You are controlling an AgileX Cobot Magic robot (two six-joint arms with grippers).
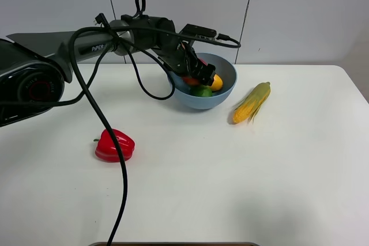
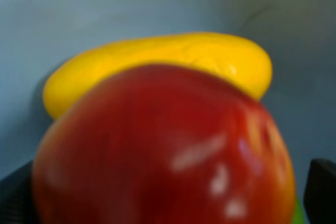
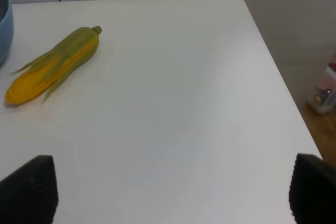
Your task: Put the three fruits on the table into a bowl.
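Note:
The light blue bowl (image 1: pixel 203 103) stands at the back middle of the white table (image 1: pixel 242 177). My left gripper (image 1: pixel 205 75) reaches down into it. In the left wrist view, the red apple (image 2: pixel 168 150) fills the space between the two black fingers (image 2: pixel 321 190) of the left gripper (image 2: pixel 168 195), just above the yellow mango (image 2: pixel 157 61) and the bowl's inner wall (image 2: pixel 105 9). A sliver of the green lime (image 2: pixel 300 212) shows beside it. From above, the apple (image 1: pixel 189 80), lime (image 1: pixel 202 91) and mango (image 1: pixel 217 83) are all inside the bowl. My right gripper (image 3: pixel 173 192) is open and empty over bare table.
A corn cob with green husk (image 1: pixel 252 102) lies just right of the bowl and also shows in the right wrist view (image 3: pixel 52 66). A red bell pepper (image 1: pixel 115 146) lies front left. A black cable hangs from the left arm across the left side. The table's right edge (image 3: pixel 273 77) is near my right gripper.

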